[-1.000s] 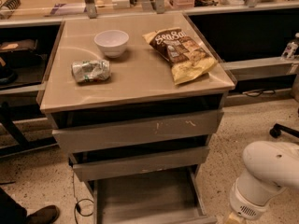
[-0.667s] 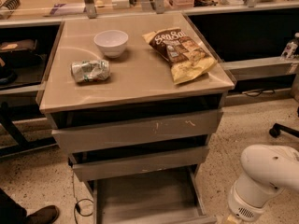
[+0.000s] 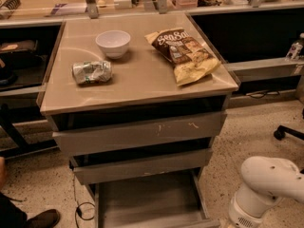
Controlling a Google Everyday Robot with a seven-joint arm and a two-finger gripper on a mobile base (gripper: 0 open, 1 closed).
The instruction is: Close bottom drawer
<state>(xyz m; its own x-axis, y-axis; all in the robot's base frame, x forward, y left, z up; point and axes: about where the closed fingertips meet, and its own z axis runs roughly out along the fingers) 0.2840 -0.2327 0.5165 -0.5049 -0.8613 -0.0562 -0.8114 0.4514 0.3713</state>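
The bottom drawer [image 3: 147, 201] stands pulled well out at 6 o'clock in the view. Its shallow grey tray lies open and bare below the middle drawer [image 3: 142, 166] and the scratched top drawer [image 3: 140, 133], both of which sit only slightly out from the cabinet. So the closing is not yet done, and nothing touches the drawer.

The robot's white arm [image 3: 268, 186] sits at 5 o'clock, just beside the drawer's right rail. The tool lies beyond the lower edge of the view, and I cannot tell whether it is open or closed.

What is left, as I judge it, is to bring the tool against the flat front and push it toward 12 o'clock until it is flush.

On the tabletop [image 3: 142, 87] a white bowl [image 3: 113, 42], a crushed can [image 3: 92, 72] and a chip bag [image 3: 186, 53] lie apart from one another, clear of the work.
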